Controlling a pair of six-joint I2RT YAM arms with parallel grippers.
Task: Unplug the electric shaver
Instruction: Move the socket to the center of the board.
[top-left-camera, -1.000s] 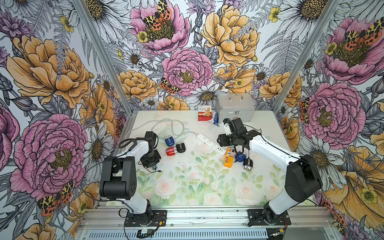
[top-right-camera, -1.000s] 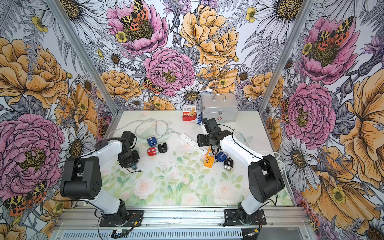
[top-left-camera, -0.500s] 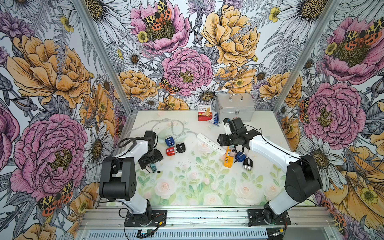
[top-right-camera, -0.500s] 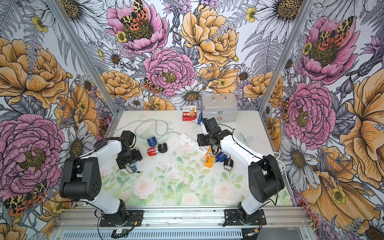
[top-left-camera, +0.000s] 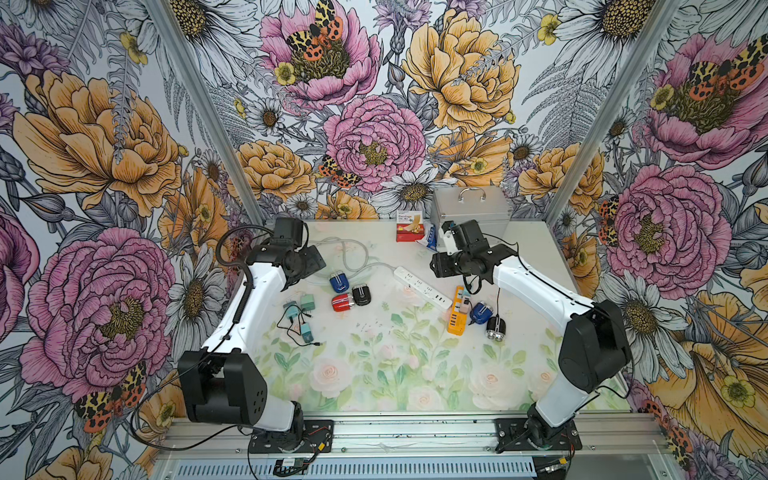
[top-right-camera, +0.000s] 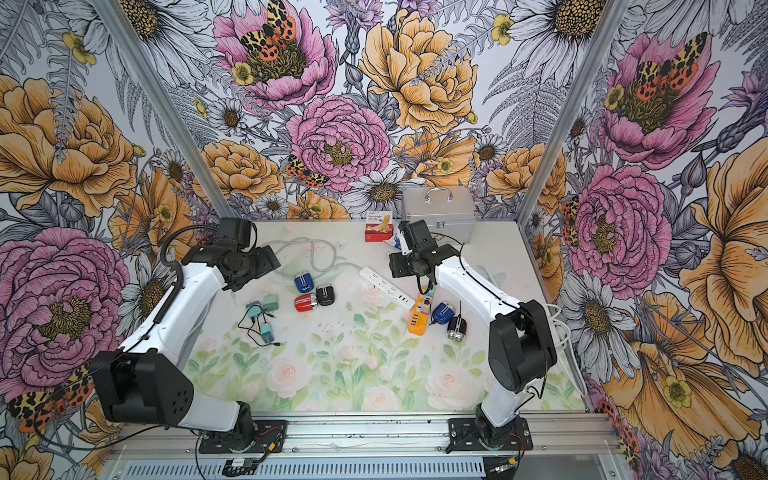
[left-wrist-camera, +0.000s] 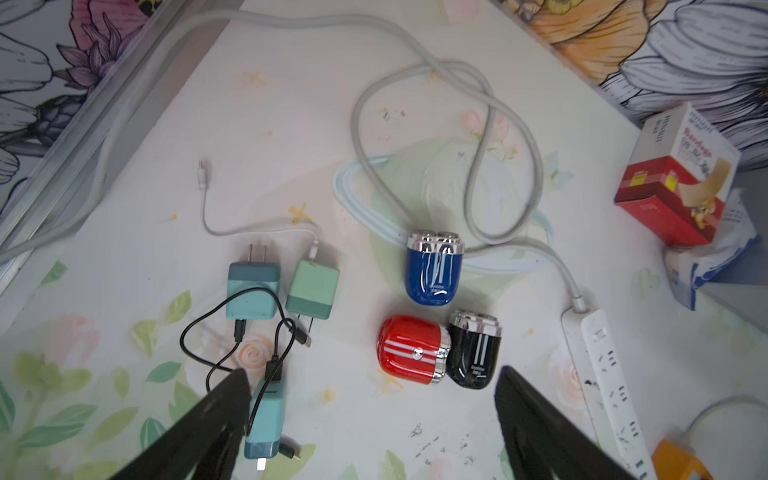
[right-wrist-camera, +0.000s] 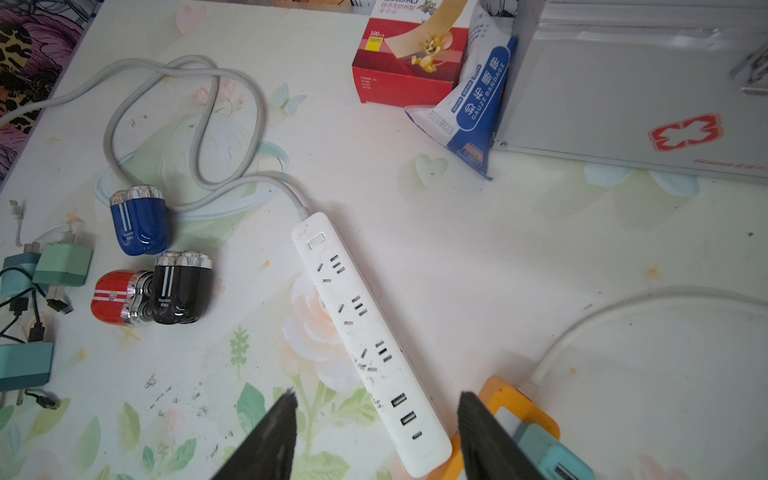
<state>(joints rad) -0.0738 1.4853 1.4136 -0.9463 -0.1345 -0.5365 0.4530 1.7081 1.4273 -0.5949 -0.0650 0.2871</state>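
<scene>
Blue shaver (top-left-camera: 481, 312) beside orange strip (top-left-camera: 456, 316), near right end effector (right-wrist-camera: 378, 401).

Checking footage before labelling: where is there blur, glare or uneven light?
Both top views: evenly lit, sharp, soft shadows. Left wrist view: left fingers blurred, glare streaks on the blue shaver. Right wrist view: right fingers out of focus, white power strip crisp.

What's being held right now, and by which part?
Nothing is held. The left end effector is open and empty; the right end effector is open above the white plastic power strip.
</scene>
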